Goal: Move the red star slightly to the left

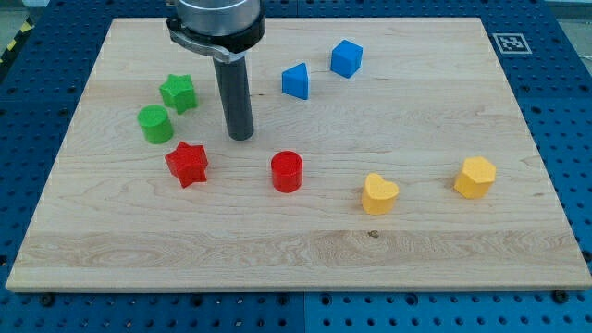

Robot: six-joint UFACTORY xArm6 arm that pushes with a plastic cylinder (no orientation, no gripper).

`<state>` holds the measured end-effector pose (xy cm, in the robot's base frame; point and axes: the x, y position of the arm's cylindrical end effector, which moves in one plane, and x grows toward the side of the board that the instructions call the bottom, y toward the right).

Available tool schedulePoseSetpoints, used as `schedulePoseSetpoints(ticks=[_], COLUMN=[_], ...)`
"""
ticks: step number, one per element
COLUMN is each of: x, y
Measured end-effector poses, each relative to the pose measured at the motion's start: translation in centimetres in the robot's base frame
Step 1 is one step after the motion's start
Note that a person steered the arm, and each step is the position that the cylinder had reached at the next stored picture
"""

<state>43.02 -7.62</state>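
The red star (pixel 187 164) lies on the wooden board (pixel 296 250) at the view's left of centre. My tip (pixel 240 137) rests on the board just above and to the right of the star, apart from it. A red cylinder (pixel 287 172) stands to the right of the star, below and right of my tip.
A green star (pixel 178 92) and a green cylinder (pixel 155 124) sit above the red star at the left. A blue triangular block (pixel 296 80) and a blue cube (pixel 347 58) lie near the top. A yellow heart (pixel 379 194) and a yellow hexagon (pixel 474 177) lie at the right.
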Motion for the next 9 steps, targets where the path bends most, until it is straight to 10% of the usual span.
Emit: schedulePoseSetpoints(ticks=[9], x=[1.9], y=[-7.5])
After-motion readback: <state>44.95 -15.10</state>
